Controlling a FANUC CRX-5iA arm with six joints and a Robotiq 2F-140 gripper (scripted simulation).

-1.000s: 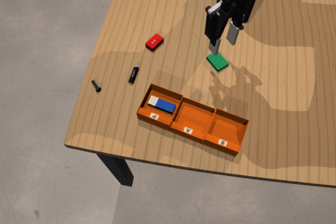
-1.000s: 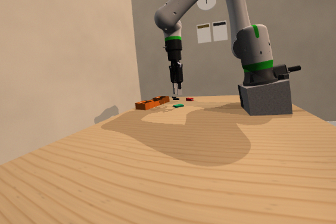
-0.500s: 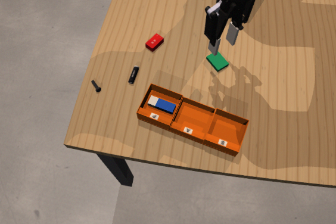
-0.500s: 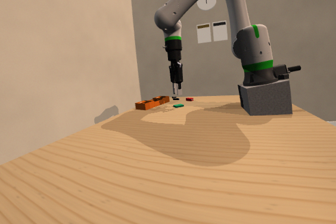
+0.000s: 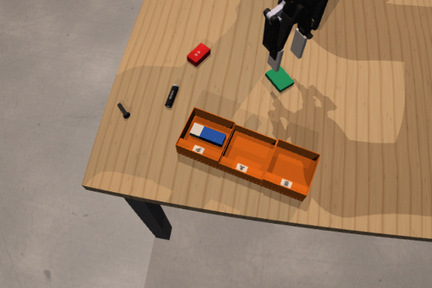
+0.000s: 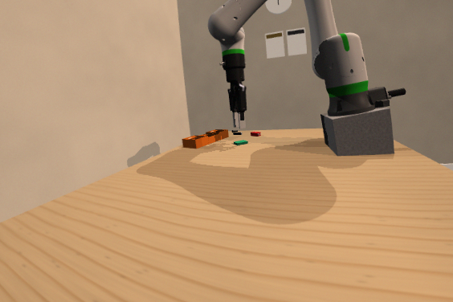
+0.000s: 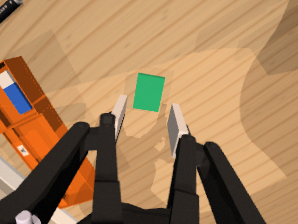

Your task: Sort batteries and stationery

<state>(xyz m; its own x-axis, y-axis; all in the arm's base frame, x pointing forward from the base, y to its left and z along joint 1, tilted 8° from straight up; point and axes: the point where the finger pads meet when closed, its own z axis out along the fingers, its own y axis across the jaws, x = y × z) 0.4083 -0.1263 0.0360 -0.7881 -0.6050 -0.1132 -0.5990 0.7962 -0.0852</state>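
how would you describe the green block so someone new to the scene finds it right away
Start at the row of three orange bins near the wooden table's front edge, then look behind its middle compartment. The flat green block lies there, just below the open gripper. It is the only green object.
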